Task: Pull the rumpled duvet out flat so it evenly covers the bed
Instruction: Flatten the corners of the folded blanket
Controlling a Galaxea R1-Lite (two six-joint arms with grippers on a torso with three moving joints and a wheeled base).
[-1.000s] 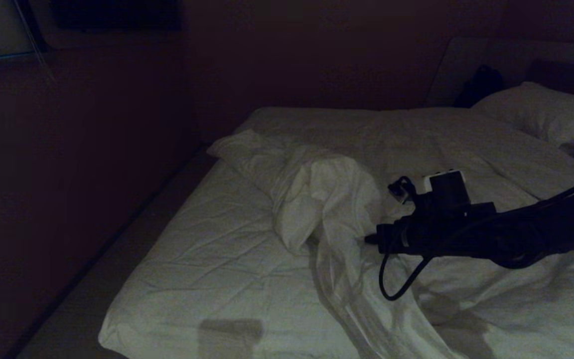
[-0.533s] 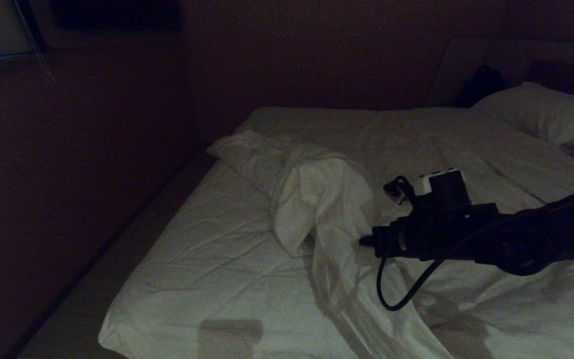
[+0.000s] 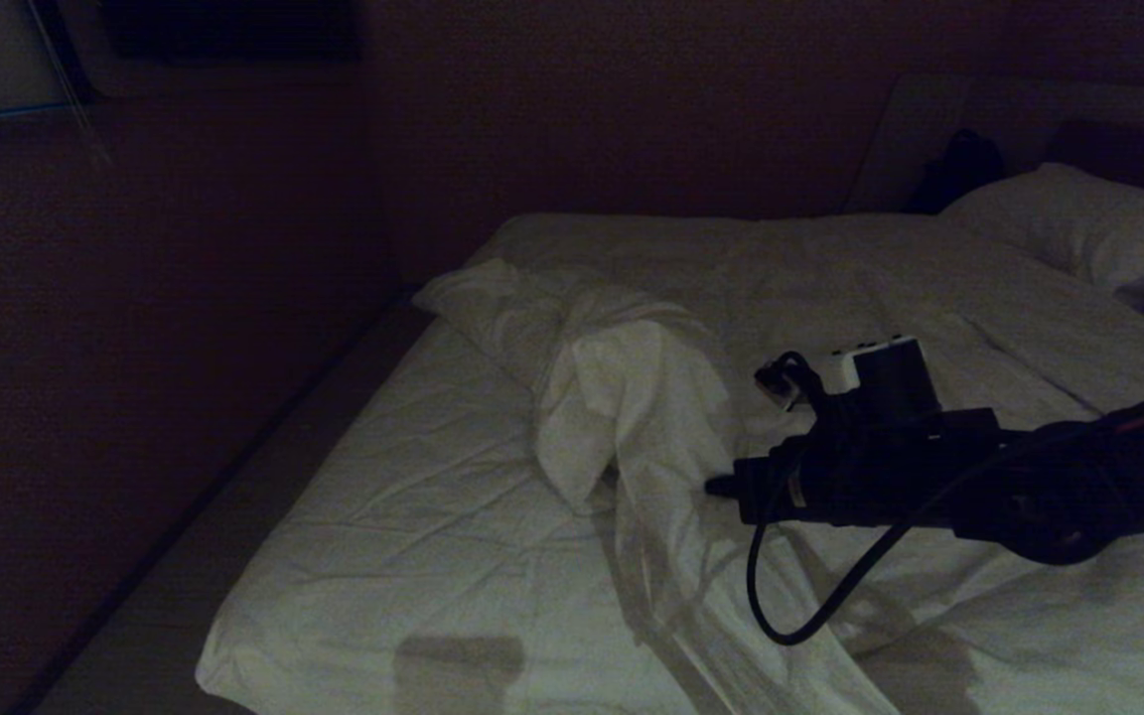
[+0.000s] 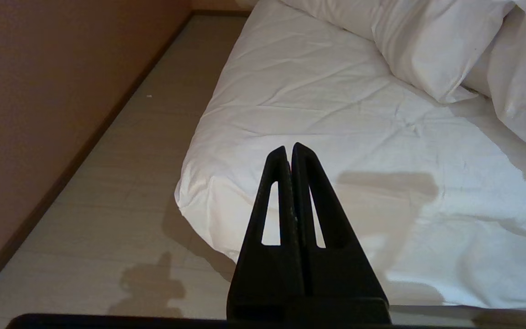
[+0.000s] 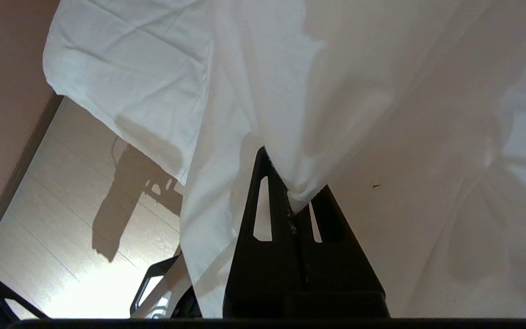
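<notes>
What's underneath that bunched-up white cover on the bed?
Beside the puffy white rumpled duvet, a thin creased white fitted sheet shows on the mattress. What lies beneath the heaped part is hidden. The right gripper pinches a duvet fold.

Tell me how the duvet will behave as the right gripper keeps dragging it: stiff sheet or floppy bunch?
Probably floppy: the duvet lies in a rumpled heap and gathers into folds where the right gripper pinches it. It likely stretches into a ridge rather than sliding flat. It might slip out, since only a small tuck is held.
</notes>
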